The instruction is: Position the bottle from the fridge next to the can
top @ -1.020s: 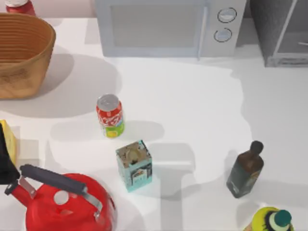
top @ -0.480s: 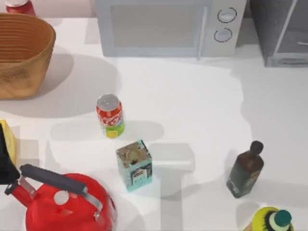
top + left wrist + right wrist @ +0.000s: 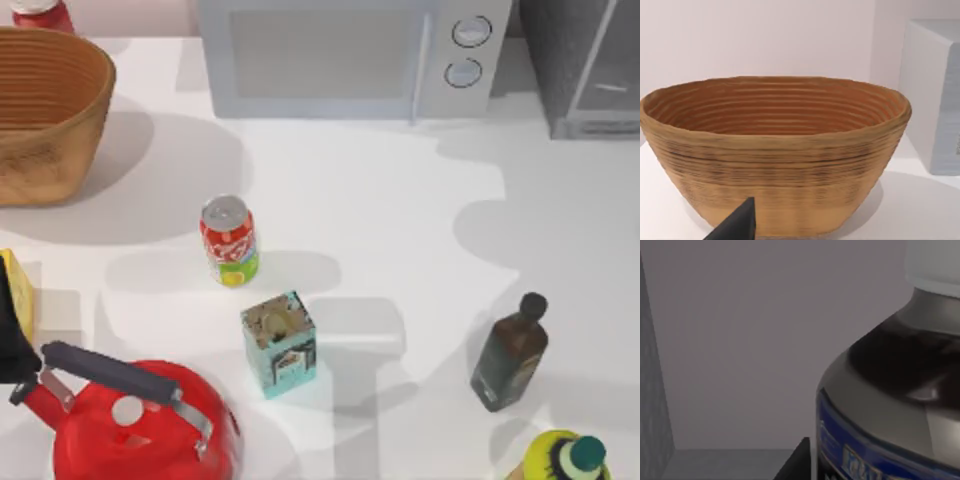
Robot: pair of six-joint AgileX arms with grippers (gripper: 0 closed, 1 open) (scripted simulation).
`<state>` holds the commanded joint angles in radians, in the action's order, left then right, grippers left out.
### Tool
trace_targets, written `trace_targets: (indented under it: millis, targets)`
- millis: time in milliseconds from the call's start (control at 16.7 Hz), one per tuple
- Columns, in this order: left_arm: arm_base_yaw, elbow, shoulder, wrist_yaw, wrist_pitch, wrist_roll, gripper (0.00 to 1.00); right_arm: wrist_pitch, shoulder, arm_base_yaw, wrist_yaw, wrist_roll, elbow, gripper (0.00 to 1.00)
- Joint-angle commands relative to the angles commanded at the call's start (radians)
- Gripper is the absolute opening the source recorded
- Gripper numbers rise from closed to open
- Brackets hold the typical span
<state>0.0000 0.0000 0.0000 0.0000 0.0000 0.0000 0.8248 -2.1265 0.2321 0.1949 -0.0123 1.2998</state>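
White bench (image 3: 400,230), grey boxy fridge (image 3: 585,65) at upper right.
Shadow there has shifted; right gripper (image 3: 795,462) probably reaching the tall clear white-capped bottle (image 3: 890,390), grip state unclear; red soda can (image 3: 229,240) waits centre-left.

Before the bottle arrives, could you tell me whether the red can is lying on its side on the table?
No, in the top view the can stands upright, silver top up.

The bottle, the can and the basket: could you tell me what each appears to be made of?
The bottle looks like clear, glossy plastic: dark contents show through its shoulder, with soft highlights, a white cap and a blue label. The can seems to be metal: silvery top, glossy printed red wall. The basket looks like matte coiled wicker or rattan, judging by its ribbed tan rings, though moulded material is possible.
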Motion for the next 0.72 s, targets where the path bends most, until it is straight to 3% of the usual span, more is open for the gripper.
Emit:
trace_targets:
  millis: [420, 720]
  targets:
    - [0.000, 0.000, 0.000, 0.000, 0.000, 0.000, 1.00, 0.012, 0.031, 0.009, 0.006, -0.002, -0.038, 0.00]
    - [0.000, 0.000, 0.000, 0.000, 0.000, 0.000, 1.00, 0.087, 0.199, 0.045, 0.046, -0.002, -0.304, 0.00]
